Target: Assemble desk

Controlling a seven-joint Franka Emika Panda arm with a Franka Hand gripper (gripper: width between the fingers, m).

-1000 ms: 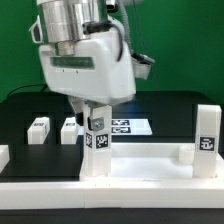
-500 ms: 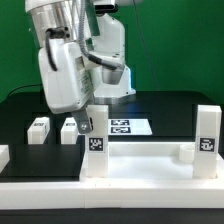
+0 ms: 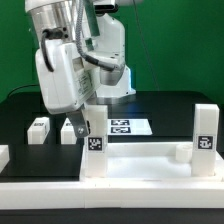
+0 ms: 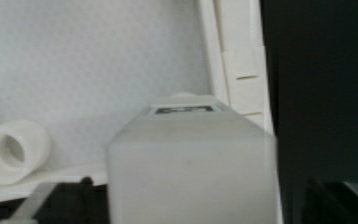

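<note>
The white desk top (image 3: 140, 158) lies at the front of the table, with tagged square legs standing upright at its near-left corner (image 3: 96, 150) and its right corner (image 3: 206, 138). My gripper (image 3: 84, 124) hangs at the top of the near-left leg. In the wrist view that leg (image 4: 194, 150) fills the space between my dark fingers (image 4: 60, 200), which stand a little off its sides, so the gripper (image 4: 194, 208) is open around it. A round corner socket (image 4: 7, 150) of the desk top (image 4: 87, 70) shows beside the leg.
Two loose white legs (image 3: 38, 127) (image 3: 68, 130) lie on the black mat at the exterior view's left. The marker board (image 3: 128, 127) lies flat behind the desk top. A white border rail (image 3: 110, 190) runs along the front.
The arm turned in place over the last second. In the last half second it stayed still and the fingers spread off the leg.
</note>
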